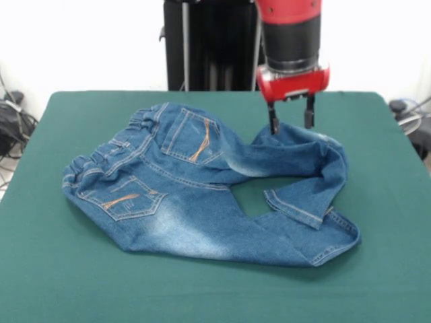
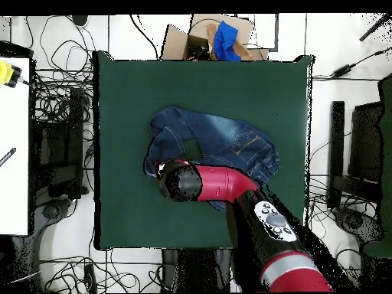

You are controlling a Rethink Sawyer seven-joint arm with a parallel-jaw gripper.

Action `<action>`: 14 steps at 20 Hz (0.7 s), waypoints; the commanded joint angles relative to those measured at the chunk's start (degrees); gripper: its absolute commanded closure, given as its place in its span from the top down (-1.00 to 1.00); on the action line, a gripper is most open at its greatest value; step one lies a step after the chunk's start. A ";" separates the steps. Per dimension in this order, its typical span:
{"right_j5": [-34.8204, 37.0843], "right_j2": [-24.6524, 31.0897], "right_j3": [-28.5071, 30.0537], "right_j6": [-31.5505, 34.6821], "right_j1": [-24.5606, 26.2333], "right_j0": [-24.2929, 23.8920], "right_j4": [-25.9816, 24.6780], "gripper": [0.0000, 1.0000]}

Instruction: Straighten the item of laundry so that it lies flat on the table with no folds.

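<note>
The table (image 1: 60,269) is covered in dark green felt-like cloth, and its bare surface shows on every side of the jeans (image 1: 195,202), which lie near its middle. In the front view the waistband sits at the left with both back pockets and their orange stitching facing up. One leg runs along the near side to the right, where its hem is doubled back. The other leg runs right from the upper pocket, bends round and comes back toward the middle, leaving a patch of green between the two legs. The gripper (image 1: 291,122) hangs on the red and black arm (image 2: 230,184) above the bend of that far leg; its two dark fingers (image 1: 273,124) stand spread apart, with nothing between them, tips still well above the denim. From overhead the arm hides part of the jeans. Around the table the floor is white and strewn with black cables (image 2: 53,99). An open cardboard box (image 2: 191,38) holding something blue sits past the far edge. A white surface (image 2: 14,145) lies at the left, and dark equipment (image 2: 360,153) stands at the right.
</note>
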 commanded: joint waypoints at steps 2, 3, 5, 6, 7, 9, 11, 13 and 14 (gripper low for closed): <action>-0.20 -2.06 1.87 12.10 3.36 0.04 3.35 1.00; -0.82 -2.06 1.63 11.88 4.06 -0.02 3.30 1.00; -1.91 -1.88 1.82 11.63 4.33 -0.27 3.14 1.00; -2.38 -1.94 1.77 11.54 4.37 -0.25 2.87 1.00; -2.53 -2.12 1.64 11.34 4.30 -0.07 2.56 -1.00; -2.40 -2.09 1.44 11.08 4.36 -0.01 2.41 -1.00; -2.24 -1.99 1.28 10.89 4.44 -0.01 2.43 -1.00; -2.19 -2.05 1.14 10.94 4.44 0.23 2.53 -1.00; -1.93 -2.29 1.01 11.14 4.41 0.52 2.67 -1.00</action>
